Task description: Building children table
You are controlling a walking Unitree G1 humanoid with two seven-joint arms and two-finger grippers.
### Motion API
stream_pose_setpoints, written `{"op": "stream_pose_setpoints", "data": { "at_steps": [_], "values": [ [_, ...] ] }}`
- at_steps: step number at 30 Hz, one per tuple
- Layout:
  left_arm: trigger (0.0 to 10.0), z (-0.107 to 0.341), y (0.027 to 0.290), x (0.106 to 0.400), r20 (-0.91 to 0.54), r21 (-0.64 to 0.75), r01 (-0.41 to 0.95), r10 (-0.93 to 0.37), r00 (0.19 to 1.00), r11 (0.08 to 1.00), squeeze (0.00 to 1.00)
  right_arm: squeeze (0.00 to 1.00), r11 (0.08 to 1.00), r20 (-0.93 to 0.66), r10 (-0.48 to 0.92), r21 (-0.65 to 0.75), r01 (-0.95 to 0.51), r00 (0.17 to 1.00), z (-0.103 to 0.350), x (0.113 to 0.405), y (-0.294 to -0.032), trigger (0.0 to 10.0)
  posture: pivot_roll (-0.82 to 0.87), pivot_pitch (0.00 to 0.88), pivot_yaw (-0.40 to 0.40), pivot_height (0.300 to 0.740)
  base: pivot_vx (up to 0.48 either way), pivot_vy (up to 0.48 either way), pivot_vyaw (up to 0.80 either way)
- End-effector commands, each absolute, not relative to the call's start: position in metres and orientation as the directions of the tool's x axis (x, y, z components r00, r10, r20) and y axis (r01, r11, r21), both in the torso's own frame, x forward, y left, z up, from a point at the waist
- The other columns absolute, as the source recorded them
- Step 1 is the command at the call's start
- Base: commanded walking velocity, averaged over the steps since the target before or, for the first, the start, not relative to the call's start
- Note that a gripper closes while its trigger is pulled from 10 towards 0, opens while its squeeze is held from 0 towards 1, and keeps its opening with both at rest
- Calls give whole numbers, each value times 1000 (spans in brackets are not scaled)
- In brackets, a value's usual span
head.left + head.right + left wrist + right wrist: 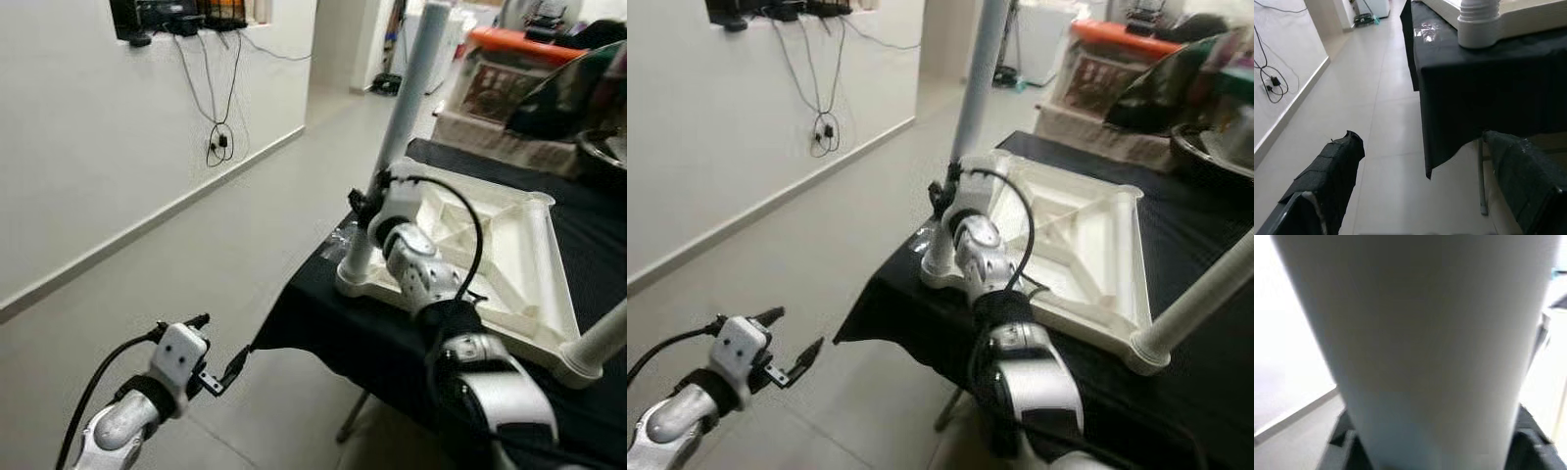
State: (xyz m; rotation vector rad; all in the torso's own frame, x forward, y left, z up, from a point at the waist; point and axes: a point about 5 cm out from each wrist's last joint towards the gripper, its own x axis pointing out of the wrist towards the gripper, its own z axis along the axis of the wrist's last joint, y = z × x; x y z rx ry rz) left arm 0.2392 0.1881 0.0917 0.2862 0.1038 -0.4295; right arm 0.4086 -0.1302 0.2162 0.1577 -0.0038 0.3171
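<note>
White tabletop point(509, 255) laid upside down at black table's point(333, 333) left edge, upright leg point(407, 108) grasped by right gripper point(367, 206), left gripper point(220, 357) parted over open floor point(225, 245).

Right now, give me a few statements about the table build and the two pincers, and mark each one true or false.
1. The white tabletop lies upside down on a black cloth. True.
2. The right pincer is at the upright leg, at the tabletop's near left corner. True.
3. The left pincer grips a leg. False: it is open and holds nothing, out over the floor to the left of the cloth.
4. All four legs are fitted. False: just two can be seen, the upright one and a second leg at the near right corner.
5. Cables hang down the wall on the left. True.
</note>
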Motion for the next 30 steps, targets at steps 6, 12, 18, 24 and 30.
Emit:
{"op": "stream_pose_setpoints", "data": {
  "at_steps": [6, 12, 18, 24, 30],
  "values": [
    [10000, 90, 192, 238, -169, 254, 418, -385, 907, 872, 0, 0, 896, -15, 438, 85, -436, 899, 209, 407, -129, 0, 66, 0, -121, 740, 0, 0, 0],
    [10000, 90, 192, 236, -172, 256, 417, -384, 907, 872, 0, 0, 865, -252, -463, 81, 496, 850, 158, 386, -180, 0, 67, 0, -116, 740, 0, 0, 0],
    [10000, 90, 192, 235, -174, 257, 418, -384, 907, 871, 0, 0, 825, -249, -529, 70, 560, 811, 143, 362, -155, 0, 61, 0, -108, 740, 0, 0, 0],
    [10000, 90, 191, 238, -175, 261, 421, -386, 906, 869, 0, 98, 931, -210, -302, 145, 335, 930, 157, 375, -136, 10000, 50, 0, -109, 740, 0, 0, 0],
    [10000, 90, 189, 240, -169, 259, 417, -385, 908, 871, 0, 0, 986, -11, 12, 166, -10, 1000, 210, 406, -141, 10000, 52, 0, -115, 740, 0, 0, 0]
  ]
}}
